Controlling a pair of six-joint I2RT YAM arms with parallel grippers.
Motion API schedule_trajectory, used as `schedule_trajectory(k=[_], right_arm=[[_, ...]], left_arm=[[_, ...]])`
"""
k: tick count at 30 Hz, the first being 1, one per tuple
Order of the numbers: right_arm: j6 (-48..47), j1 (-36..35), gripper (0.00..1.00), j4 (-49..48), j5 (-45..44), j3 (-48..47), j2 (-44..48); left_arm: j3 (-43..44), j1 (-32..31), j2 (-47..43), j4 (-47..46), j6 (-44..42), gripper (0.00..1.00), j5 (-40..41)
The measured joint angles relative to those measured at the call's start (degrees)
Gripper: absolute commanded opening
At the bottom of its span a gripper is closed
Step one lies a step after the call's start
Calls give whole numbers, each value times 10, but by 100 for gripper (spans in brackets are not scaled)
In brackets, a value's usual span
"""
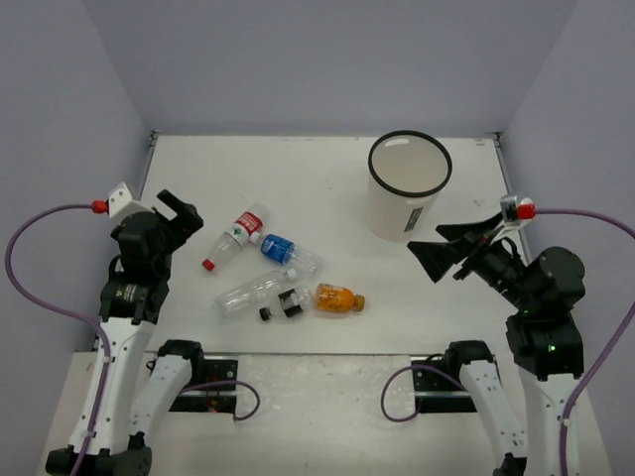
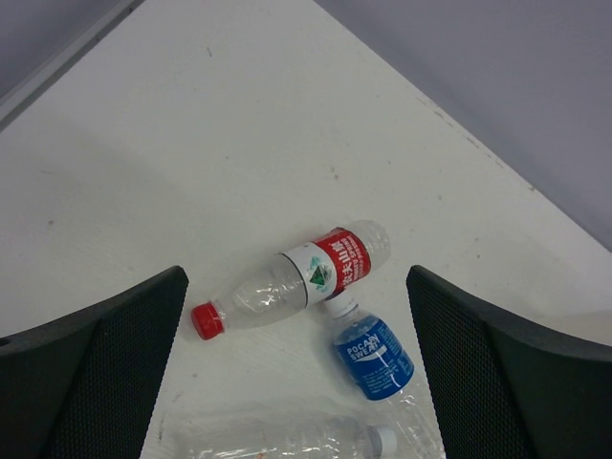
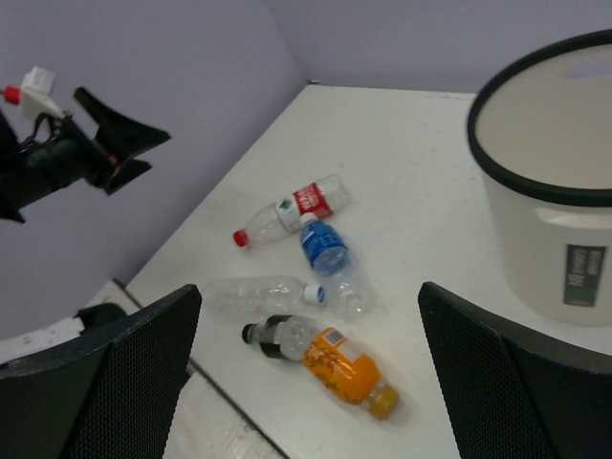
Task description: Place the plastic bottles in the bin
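Note:
Several plastic bottles lie on their sides on the white table, left of centre: a red-capped bottle [image 1: 233, 236], a blue-labelled bottle [image 1: 286, 250], a plain clear bottle [image 1: 253, 291], a black-labelled bottle [image 1: 286, 305] and an orange bottle [image 1: 337, 298]. The white bin [image 1: 397, 213] with a black rim stands upright at the back right. My left gripper [image 1: 181, 218] is open and empty, raised left of the red-capped bottle [image 2: 296, 277]. My right gripper [image 1: 439, 246] is open and empty, raised in front of the bin [image 3: 535, 239] and facing the bottles.
The table's near edge runs just in front of the black-labelled bottle [image 3: 273, 335] and orange bottle [image 3: 346, 368]. Purple walls close the table at the back and both sides. The left arm [image 3: 67, 153] shows in the right wrist view.

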State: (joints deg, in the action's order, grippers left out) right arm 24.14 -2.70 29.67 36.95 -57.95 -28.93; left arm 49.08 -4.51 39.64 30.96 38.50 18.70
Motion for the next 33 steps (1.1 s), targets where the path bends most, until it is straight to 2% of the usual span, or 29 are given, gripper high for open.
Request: schedule_trajectory(k=[2, 6, 9, 11, 16, 23, 33], right_arm=[[-2, -51, 99, -9, 5, -4, -11], [-17, -230, 99, -29, -38, -34, -89], [-50, -373, 99, -23, -127, -76, -175], [-74, -431, 99, -28, -170, -96, -235], [-128, -449, 99, -29, -247, -63, -334], [-211, -449, 99, -75, -238, 34, -437], [-273, -473, 99, -124, -243, 47, -580]], left_arm=[[0, 0, -5, 0, 1, 100, -5], [0, 0, 6, -1, 1, 100, -16], [0, 0, 21, 0, 1, 100, -22], [-1, 0, 29, 0, 0, 100, -30], [-3, 0, 31, 1, -1, 100, -52], [-15, 0, 29, 2, -4, 100, -74], [-15, 0, 27, 2, -23, 100, -112]])
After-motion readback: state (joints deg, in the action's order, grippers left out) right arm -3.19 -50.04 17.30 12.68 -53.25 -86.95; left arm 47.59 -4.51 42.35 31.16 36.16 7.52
